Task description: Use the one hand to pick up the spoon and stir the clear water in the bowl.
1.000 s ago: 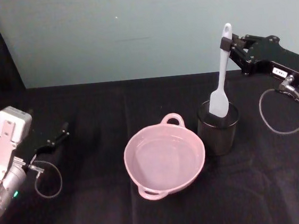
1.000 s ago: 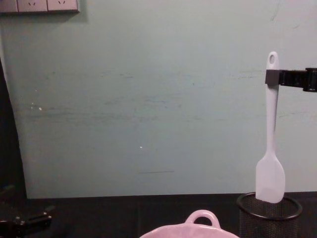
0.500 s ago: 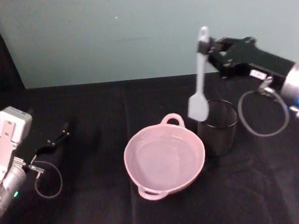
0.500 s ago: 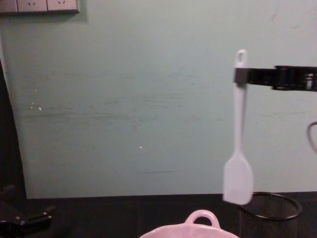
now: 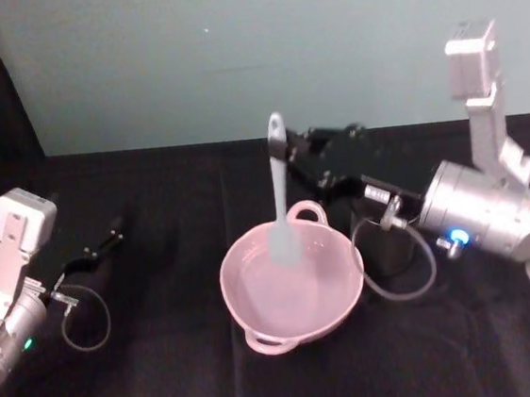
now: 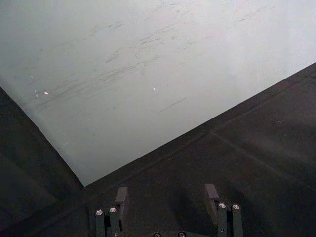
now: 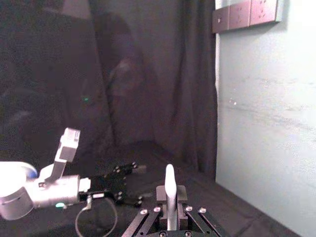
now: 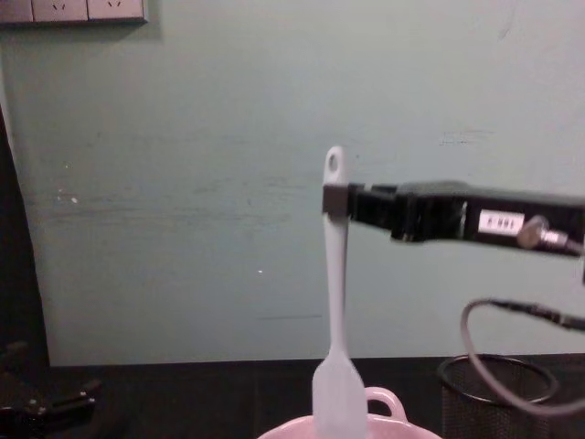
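The white spoon hangs upright, its flat head low over the pale pink bowl at the table's middle. My right gripper is shut on the handle just below its hole, reaching in from the right. From the chest view the spoon drops from the gripper to the bowl's rim by the loop handle; whether the head touches the water I cannot tell. In the right wrist view the handle stands between the fingers. My left gripper is parked at the left, open.
A black mesh cup stands right of the bowl, partly behind my right arm and its grey cable; it also shows low in the chest view. A pale green wall closes the back of the black-covered table.
My right gripper has carried the spoon up out of the mesh cup and leftward, then down, so its head now hangs over the bowl. The left arm has not moved.
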Controlling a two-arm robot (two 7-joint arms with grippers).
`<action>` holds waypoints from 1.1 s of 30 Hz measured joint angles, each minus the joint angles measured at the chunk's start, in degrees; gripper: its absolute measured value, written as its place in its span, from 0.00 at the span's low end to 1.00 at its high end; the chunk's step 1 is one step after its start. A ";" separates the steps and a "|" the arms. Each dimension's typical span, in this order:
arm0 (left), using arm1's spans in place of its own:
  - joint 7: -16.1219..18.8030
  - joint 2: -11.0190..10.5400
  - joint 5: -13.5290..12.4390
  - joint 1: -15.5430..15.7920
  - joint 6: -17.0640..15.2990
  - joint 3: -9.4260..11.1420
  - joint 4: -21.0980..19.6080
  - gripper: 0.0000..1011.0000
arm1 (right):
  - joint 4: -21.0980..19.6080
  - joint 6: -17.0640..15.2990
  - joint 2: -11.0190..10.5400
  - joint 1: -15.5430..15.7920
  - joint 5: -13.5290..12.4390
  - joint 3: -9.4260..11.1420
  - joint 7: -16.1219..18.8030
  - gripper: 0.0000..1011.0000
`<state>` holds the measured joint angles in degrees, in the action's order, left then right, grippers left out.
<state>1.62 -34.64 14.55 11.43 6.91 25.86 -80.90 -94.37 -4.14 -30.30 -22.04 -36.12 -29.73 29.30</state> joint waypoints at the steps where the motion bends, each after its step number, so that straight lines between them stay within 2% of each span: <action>1: 0.00 0.00 0.00 0.00 0.00 0.00 0.00 0.99 | 0.09 0.32 0.11 0.34 0.22 -0.16 0.04 0.12; 7: 0.00 0.00 0.00 0.00 0.00 0.00 0.00 0.99 | 0.18 2.13 0.38 2.47 2.25 -0.62 0.29 0.12; 19: 0.00 0.00 0.00 0.00 0.00 0.00 0.00 0.99 | 0.11 2.48 1.62 3.98 4.16 -0.37 0.34 0.12; 25: 0.00 0.00 0.00 0.00 0.00 0.00 0.00 0.99 | 3.06 1.98 3.99 2.59 5.13 -1.53 0.60 0.12; 33: 0.00 0.00 0.00 0.00 0.00 0.00 0.00 0.99 | 9.51 2.86 8.14 0.12 6.56 -2.65 0.90 0.12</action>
<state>1.62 -34.65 14.55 11.43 6.91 25.86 -80.90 -84.86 -1.28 -22.16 -21.92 -29.56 -32.39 30.20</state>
